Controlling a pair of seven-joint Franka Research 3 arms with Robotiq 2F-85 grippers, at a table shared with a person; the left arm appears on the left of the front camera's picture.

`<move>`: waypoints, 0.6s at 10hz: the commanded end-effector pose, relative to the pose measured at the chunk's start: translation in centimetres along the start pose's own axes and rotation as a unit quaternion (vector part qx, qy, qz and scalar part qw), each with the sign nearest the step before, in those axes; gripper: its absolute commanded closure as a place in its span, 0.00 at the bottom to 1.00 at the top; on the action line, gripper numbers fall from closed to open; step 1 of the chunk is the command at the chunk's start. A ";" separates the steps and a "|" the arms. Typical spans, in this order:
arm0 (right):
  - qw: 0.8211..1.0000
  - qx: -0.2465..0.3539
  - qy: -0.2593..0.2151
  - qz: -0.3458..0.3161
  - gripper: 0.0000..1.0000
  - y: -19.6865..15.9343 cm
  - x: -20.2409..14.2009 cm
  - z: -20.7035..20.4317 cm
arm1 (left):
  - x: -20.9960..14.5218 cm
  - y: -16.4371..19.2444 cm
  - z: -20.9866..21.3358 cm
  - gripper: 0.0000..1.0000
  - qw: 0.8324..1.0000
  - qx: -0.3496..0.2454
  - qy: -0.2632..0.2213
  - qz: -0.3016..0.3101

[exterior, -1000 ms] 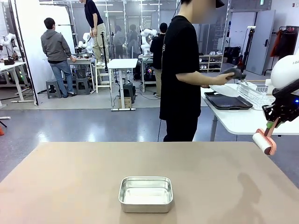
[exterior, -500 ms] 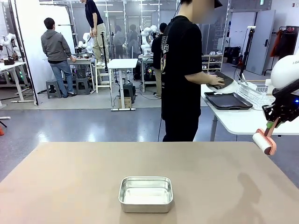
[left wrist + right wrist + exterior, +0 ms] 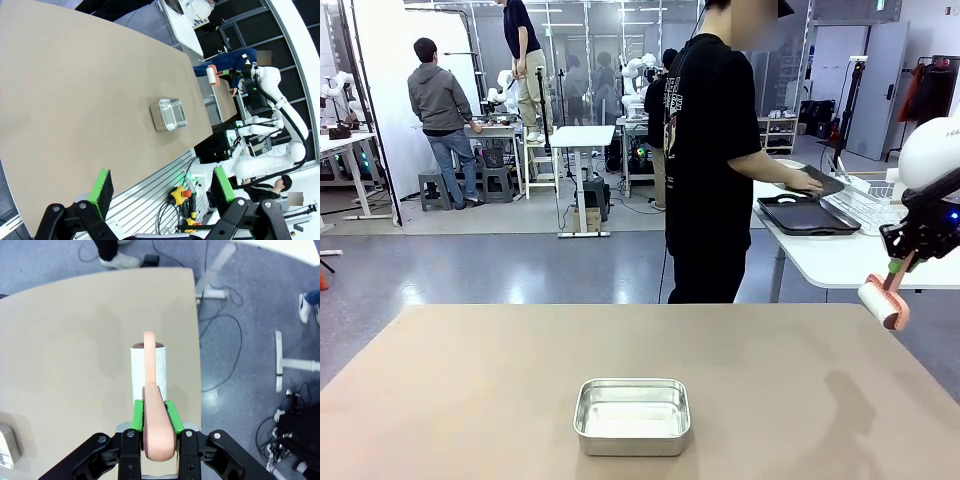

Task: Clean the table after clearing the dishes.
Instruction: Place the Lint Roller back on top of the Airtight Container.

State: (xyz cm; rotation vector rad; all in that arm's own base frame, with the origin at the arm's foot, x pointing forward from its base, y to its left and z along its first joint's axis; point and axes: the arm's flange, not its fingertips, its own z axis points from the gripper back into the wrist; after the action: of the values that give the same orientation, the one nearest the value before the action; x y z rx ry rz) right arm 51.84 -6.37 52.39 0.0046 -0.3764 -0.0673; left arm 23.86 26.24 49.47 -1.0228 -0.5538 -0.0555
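The beige-brown table (image 3: pixel 770 370) spreads across the front view. At its right edge my right gripper (image 3: pixel 902 264) hangs above the top, shut on the pink handle of a lint roller (image 3: pixel 880 300) whose white roll points down. The right wrist view shows that gripper (image 3: pixel 155 415) with its green pads clamped on the handle and the white roll (image 3: pixel 147 365) over the table's corner. My left gripper (image 3: pixel 161 187) is open and holds nothing, high above the table (image 3: pixel 75 90). Of the dishes, one dark tray lies on the white side table, and the person's hand holds a dark thing by it.
A small steel pan (image 3: pixel 632 415) sits on the table near the front middle, also the steel pan (image 3: pixel 168 114) in the left wrist view. The person (image 3: pixel 705 150) stands at the far edge, turned toward the white side table (image 3: pixel 840 260) with its wire rack (image 3: pixel 865 200).
The person has set down the white plate and now holds a dark thing low by the tray. My right gripper and the roller have hardly moved.
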 end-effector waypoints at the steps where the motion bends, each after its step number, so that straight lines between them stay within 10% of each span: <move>1: 0.988 0.081 -0.078 0.102 0.78 4.7 1.0 5.4 | 0.0 -0.1 0.2 0.00 1.000 -0.008 -0.007 -0.005; 4: 0.939 0.164 -0.106 0.282 0.78 16.6 1.2 10.7 | 0.0 -0.1 0.2 0.00 1.000 -0.008 -0.007 -0.005; 6: 0.876 0.225 -0.092 0.418 0.78 25.5 -1.6 12.6 | 0.0 -0.1 0.2 0.00 1.000 -0.008 -0.007 -0.005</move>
State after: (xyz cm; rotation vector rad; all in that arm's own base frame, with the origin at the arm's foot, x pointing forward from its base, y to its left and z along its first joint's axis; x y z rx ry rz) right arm 46.70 19.19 64.88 0.2522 -0.6000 0.7449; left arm 23.87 26.23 49.46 -1.0229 -0.5532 -0.0557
